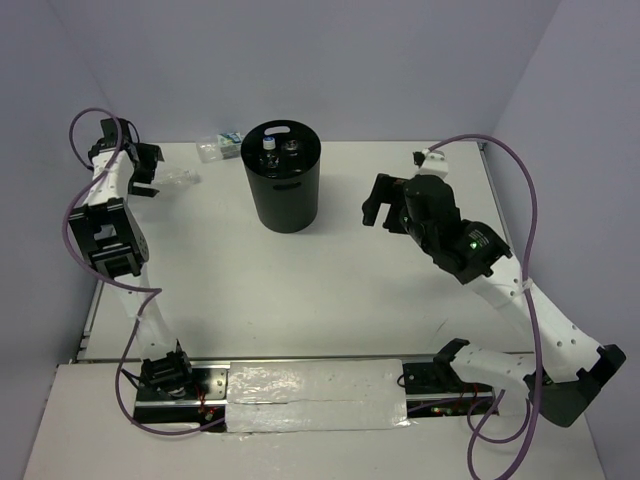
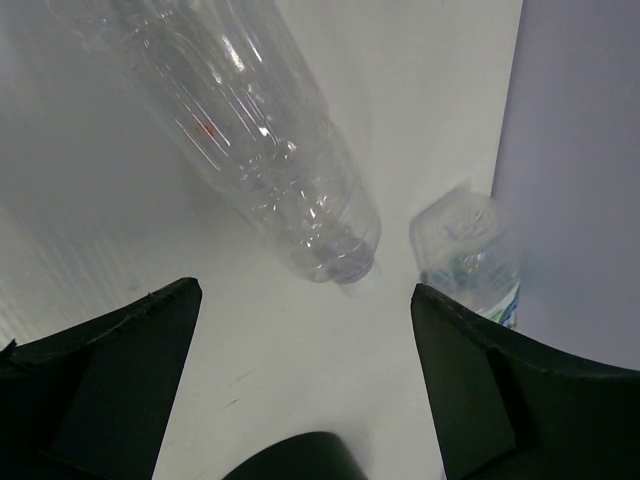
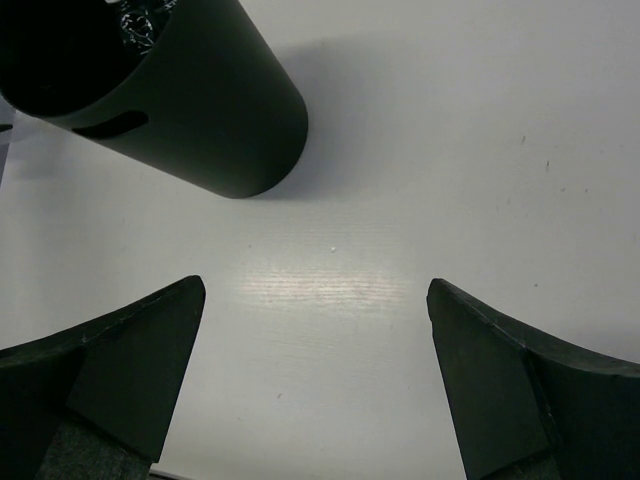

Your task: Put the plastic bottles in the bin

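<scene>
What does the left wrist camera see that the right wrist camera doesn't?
Only the left wrist view: a clear plastic bottle lying on its side, and a second bottle with a teal-white label beside the wall. Only the right wrist view: the black bin's handle slot. Both: the white table, the black bin, and each camera's own open claw, the left claw and right claw, holding nothing.

Lit brightly and evenly from overhead, with a cool violet cast. Throws a soft shadow beside the black round plastic bin [image 3: 230, 130] onto the white matte surface [image 3: 480, 150]. Shows a pale glare streak on that surface in the right wrist view. Glints in small highlights off the clear crinkled plastic bottle [image 2: 260, 150]. Leaves the dark pincer fingers [image 2: 110, 380] underexposed, nearly featureless, in both wrist views.
</scene>
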